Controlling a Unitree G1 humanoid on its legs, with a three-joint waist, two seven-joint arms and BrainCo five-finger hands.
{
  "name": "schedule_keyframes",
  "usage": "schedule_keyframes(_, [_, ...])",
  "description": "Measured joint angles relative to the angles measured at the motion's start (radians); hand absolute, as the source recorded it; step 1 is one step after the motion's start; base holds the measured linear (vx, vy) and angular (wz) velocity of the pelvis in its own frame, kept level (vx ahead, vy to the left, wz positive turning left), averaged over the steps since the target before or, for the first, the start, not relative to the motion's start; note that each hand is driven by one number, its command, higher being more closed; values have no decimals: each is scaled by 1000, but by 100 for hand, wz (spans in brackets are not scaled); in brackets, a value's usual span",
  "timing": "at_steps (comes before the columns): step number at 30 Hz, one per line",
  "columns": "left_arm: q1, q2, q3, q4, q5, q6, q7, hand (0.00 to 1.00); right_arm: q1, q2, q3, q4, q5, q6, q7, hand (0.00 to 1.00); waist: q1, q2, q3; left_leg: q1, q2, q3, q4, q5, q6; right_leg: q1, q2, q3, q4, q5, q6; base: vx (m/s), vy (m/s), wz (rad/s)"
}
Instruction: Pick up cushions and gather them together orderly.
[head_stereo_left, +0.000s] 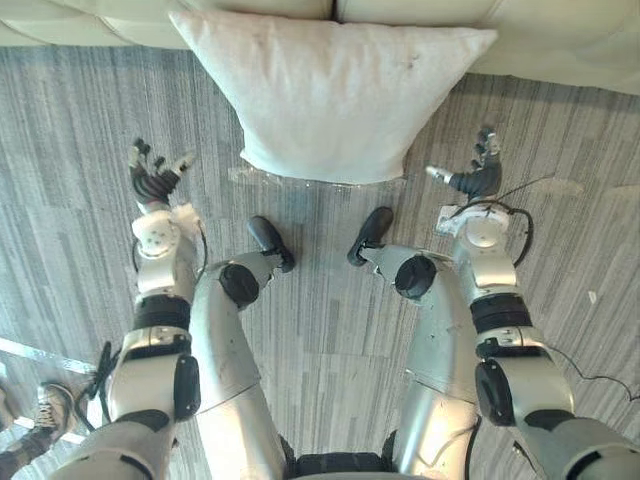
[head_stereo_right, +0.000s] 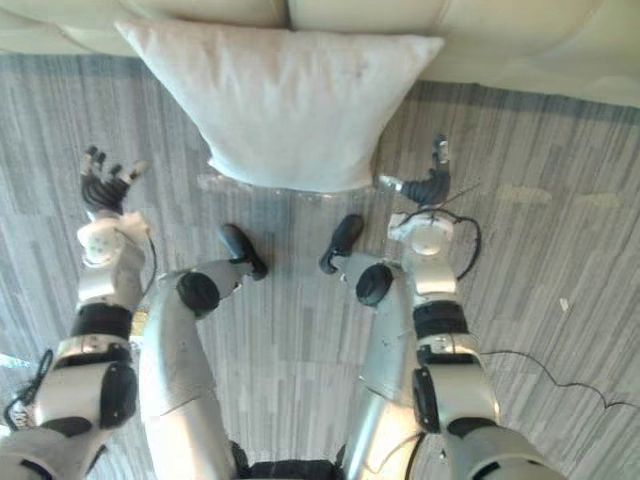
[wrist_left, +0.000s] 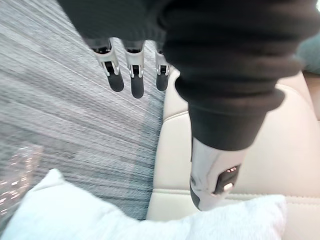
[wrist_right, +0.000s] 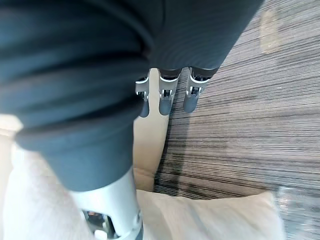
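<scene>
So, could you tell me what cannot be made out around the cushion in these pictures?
Sofa: seat cut off by the eye views' top edge, so other cushions cannot be ruled out.
Cushion: its rear face, hidden by its own front.
Shiny patch by its lower edge: too blurred to identify.

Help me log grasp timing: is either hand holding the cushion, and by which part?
Nothing is held. The left hand and the right hand are both open, one on each side of the white cushion, neither touching it.

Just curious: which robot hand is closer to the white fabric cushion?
The right hand; its thumb nearly reaches the white fabric cushion; the left hand is farther off.
</scene>
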Motion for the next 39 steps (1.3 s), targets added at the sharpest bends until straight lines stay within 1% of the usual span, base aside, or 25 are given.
schedule_keyframes(2, [-33, 15, -10, 0, -7, 0, 0, 0, -45, -4, -5, 1, 26, 0, 0, 0, 1, -1, 1, -38, -5, -9, 0, 4, -2, -32, -3, -4, 0, 2, 2, -107, -18, 6])
schedule_keyframes(4, [-63, 25, -45, 0, -7, 0, -2, 0, -68, -7, -9, 1, 62, -1, -6, 0, 1, 0, 2, -72, -16, -20, -6, 12, -5, -56, -10, -12, 0, 2, 2, -90, -10, 14])
schedule_keyframes(7, [-105, 30, -82, 0, -6, 0, -3, 0, -102, -8, -6, 2, 78, -1, -9, 0, 2, 0, 2, -111, -18, -21, -10, 30, 1, -92, -14, -15, 2, 6, -2, -61, -5, 10])
schedule_keyframes(10, [-166, 31, -145, 0, -4, 1, -4, 0, -164, -2, 16, 6, 95, -1, -16, 0, 4, 0, 3, -159, -17, -27, 12, 36, 14, -136, -19, -14, 23, 18, -23, -40, 3, 3])
schedule_keyframes(13, [-236, 28, -219, 0, 18, 1, -6, 0, -222, 26, 40, 19, 96, -1, -30, 0, 3, 1, 4, -183, -22, -40, 20, 35, 14, -152, -20, -9, 35, 17, -21, -44, 3, 7])
schedule_keyframes(14, [-274, 25, -253, -3, 25, 2, -6, 0, -255, 41, 44, 40, 96, 0, -39, 0, 1, 2, 4, -186, -28, -40, 10, 34, 7, -155, -22, -9, 32, 13, -15, -75, -11, 13])
schedule_keyframes(17, [-311, 23, -296, -30, 25, 2, -1, 0, -286, 57, 54, 41, 102, 0, -48, 0, 0, 2, 4, -189, -36, -38, 0, 37, 3, -161, -26, -8, 26, 10, -9, -71, -18, 8])
schedule_keyframes(18, [-334, 17, -324, -46, 25, 1, 2, 100, -295, 62, 55, 41, 112, 0, -50, 100, 0, 2, 4, -191, -39, -37, -7, 41, -3, -164, -26, -9, 22, 10, -9, -77, -23, 8])
schedule_keyframes(21, [-368, -12, -374, -65, 24, 2, 41, 100, -307, 86, 55, 32, 151, 0, -75, 100, -2, 2, 4, -192, -44, -40, -17, 47, -10, -164, -27, -12, 18, 11, -11, -81, -27, 6])
schedule_keyframes(22, [-368, -16, -378, -66, 25, 2, 55, 100, -309, 90, 55, 31, 157, 0, -84, 100, -3, 2, 4, -192, -45, -42, -16, 48, -10, -164, -29, -12, 25, 15, -18, -58, -21, 6])
schedule_keyframes(25, [-365, -18, -383, -67, 25, 6, 70, 100, -306, 91, 55, 31, 176, 3, -99, 100, -8, 4, 5, -193, -50, -64, 9, 54, 1, -164, -29, 12, 69, 15, -17, -45, -24, 14])
schedule_keyframes(28, [-352, -30, -381, -78, 25, 7, 91, 100, -304, 93, 62, 30, 177, 3, -110, 100, -11, 4, 5, -185, -50, -74, 18, 54, 1, -152, -9, 40, 74, 5, -2, -60, -30, 6])
schedule_keyframes(30, [-316, -45, -381, -110, 25, 8, 109, 100, -290, 98, 73, 12, 186, 3, -111, 100, -13, 3, 5, -165, -46, -72, 17, 54, 2, -131, 5, 46, 59, 6, -4, -97, -16, -13])
schedule_keyframes(34, [-219, -75, -362, -163, 22, 8, 130, 100, -195, 108, 103, -99, 214, 3, -113, 100, -14, 2, 4, -55, -44, -65, -13, 54, 1, -25, 28, 50, 12, 12, 0, -109, 0, -13])
schedule_keyframes(35, [-185, -88, -362, -187, 14, 8, 130, 100, -166, 116, 103, -128, 216, 0, -113, 100, -16, 1, 2, 0, -50, -59, -41, 56, -11, 27, 34, 49, -15, 16, 3, -109, 8, -7])
schedule_keyframes(37, [-135, -117, -355, -229, 13, 6, 130, 100, -114, 126, 103, -175, 220, -17, -113, 100, -15, 0, 1, 95, -59, -50, -95, 67, -23, 116, 49, 48, -69, 29, 10, -106, 14, -6])
schedule_keyframes(39, [-86, -157, -343, -265, 11, -1, 130, 100, -58, 139, 103, -217, 225, -44, -114, 100, -16, -1, -1, 204, -81, -47, -174, 84, -42, 223, 66, 40, -148, 47, 22, -114, 22, -6])
